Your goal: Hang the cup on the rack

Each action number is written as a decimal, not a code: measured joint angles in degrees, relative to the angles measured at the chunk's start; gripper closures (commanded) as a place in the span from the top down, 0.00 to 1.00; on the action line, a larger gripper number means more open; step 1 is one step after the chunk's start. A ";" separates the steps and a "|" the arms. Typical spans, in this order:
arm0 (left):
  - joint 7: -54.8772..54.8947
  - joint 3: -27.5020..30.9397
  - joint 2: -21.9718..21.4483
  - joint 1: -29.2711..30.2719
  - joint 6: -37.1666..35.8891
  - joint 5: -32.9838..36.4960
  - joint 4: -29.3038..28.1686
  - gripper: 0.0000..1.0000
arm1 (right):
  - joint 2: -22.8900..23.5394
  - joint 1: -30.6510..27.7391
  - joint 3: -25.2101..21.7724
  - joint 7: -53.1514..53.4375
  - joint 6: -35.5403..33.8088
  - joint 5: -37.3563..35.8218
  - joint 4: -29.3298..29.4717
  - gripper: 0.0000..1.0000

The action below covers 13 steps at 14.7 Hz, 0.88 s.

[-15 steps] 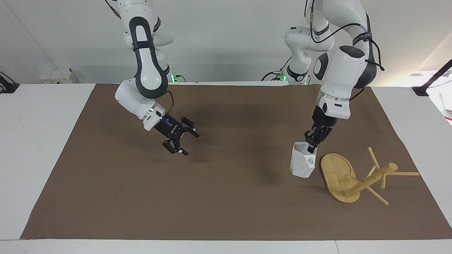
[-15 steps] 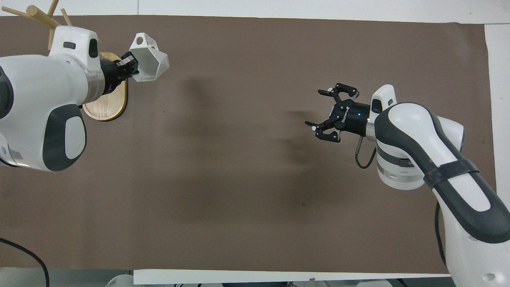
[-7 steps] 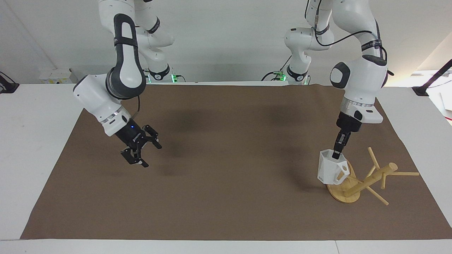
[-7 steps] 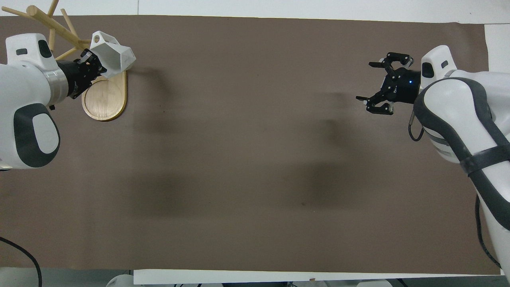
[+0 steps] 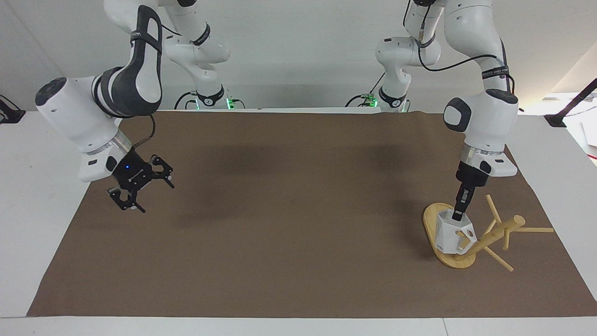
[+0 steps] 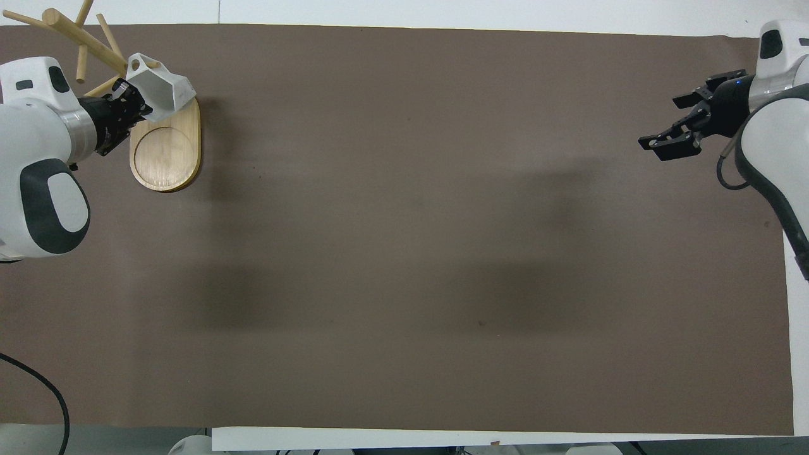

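The brown mat [image 5: 298,214] covers most of the white table [image 5: 42,196], and over it both arms have shifted in the last second. The right arm, coming from the top of the facing view at about 11 o'clock, has swung away from the middle of the mat out to its edge at 9 o'clock; the right gripper [image 5: 139,189] now hangs there with its fingers spread wide and nothing between them, so I judge it is clearing the workspace and waiting. The left arm has carried its load sideways toward its own end of the table, to about 4 o'clock in the facing view. The rack [image 5: 466,235] leans with its post tilted and its pegs fanning out toward 3 o'clock; it has not moved. The cup [image 5: 451,234], a second ago in the air beside the rack's oval base, now sits over that base, its squared handle turned toward the post and seemingly right at a peg, though whether peg and handle touch I cannot tell. The left gripper [image 5: 458,214] points down and is still at the cup's rim at the 12 o'clock side. This reads as the start of the release: the handle seems nearly lined up, and the left gripper is already starting to open.
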 measured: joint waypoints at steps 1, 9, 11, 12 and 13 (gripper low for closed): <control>0.00 0.03 -0.01 0.17 0.00 0.00 0.38 1.00 | -0.34 -0.15 -0.05 3.91 -2.89 -2.35 1.73 1.00; 19.84 0.63 -4.18 2.92 -29.46 6.61 6.51 1.00 | -6.92 -0.62 0.00 41.37 -25.65 -10.77 9.47 1.00; 28.39 0.67 -5.26 3.31 -42.76 7.11 12.45 1.00 | -9.32 -0.54 0.57 45.68 -29.55 -12.85 9.57 1.00; 32.55 0.78 -5.54 3.55 -49.24 7.16 16.01 1.00 | -10.00 -0.62 0.52 46.41 -30.31 -13.00 9.68 1.00; 35.96 0.80 -5.72 3.83 -54.74 7.19 19.48 1.00 | -10.36 -0.70 0.30 46.73 -30.70 -13.12 9.76 1.00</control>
